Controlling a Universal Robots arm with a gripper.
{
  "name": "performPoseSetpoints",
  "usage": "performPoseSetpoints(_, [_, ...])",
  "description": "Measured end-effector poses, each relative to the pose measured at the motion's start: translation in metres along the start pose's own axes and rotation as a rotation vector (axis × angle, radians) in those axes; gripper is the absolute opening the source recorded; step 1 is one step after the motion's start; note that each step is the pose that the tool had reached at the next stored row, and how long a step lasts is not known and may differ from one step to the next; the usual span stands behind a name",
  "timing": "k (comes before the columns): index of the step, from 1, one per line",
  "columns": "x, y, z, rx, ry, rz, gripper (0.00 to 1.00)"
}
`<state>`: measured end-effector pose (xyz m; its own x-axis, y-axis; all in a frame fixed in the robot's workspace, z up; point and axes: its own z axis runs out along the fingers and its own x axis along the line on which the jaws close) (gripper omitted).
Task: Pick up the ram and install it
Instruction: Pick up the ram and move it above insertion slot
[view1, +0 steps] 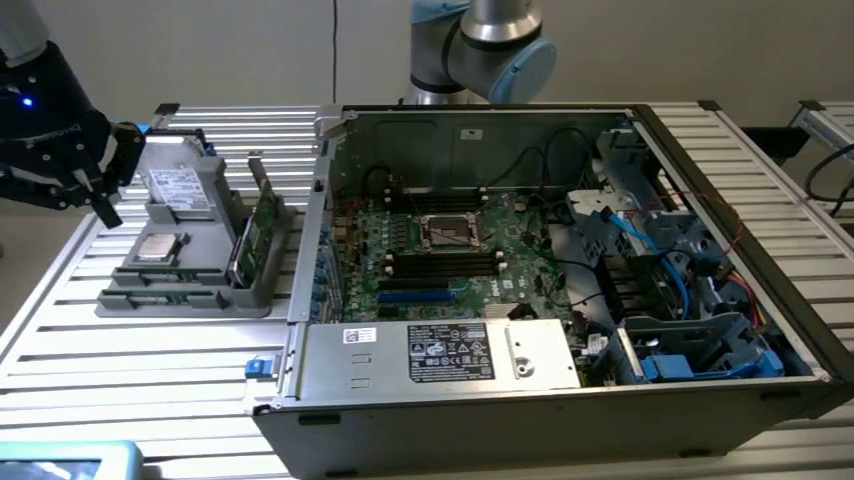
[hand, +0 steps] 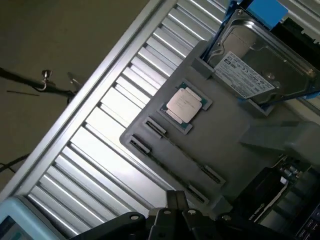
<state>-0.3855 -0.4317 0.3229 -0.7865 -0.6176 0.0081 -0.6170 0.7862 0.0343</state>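
Observation:
The ram (hand: 181, 151) shows as a thin dark green strip standing on edge between small end clips on the grey tray (hand: 225, 150). In the exterior view the ram (view1: 171, 283) is near the tray's front. My gripper (view1: 102, 208) hangs above the tray's edge on the exterior view's left, beside the hard drive, apart from the ram. Its fingers (hand: 176, 200) are shut with nothing between them. The motherboard (view1: 441, 245) lies inside the open computer case, its long black slots (view1: 443, 263) flanking the processor socket.
The tray (view1: 187, 290) also carries a hard drive (hand: 260, 70), a loose processor chip (hand: 186, 104) and upright green cards (view1: 260, 225). The case (view1: 534, 400) holds cables, a power supply and drive cages. A slatted metal table (view1: 147, 350) lies under everything.

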Motion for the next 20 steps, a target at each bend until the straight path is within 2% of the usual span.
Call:
performPoseSetpoints(14, [0.0001,0.0000,0.0000,0.0022,0.0085,-0.250,0.11])
performPoseSetpoints(17, [0.0000,0.0001,0.0001,0.0051,0.0078,-0.304,0.11])
performPoseSetpoints(20, [0.0000,0.0000,0.0001,0.0108,0.0048,-0.354,0.11])
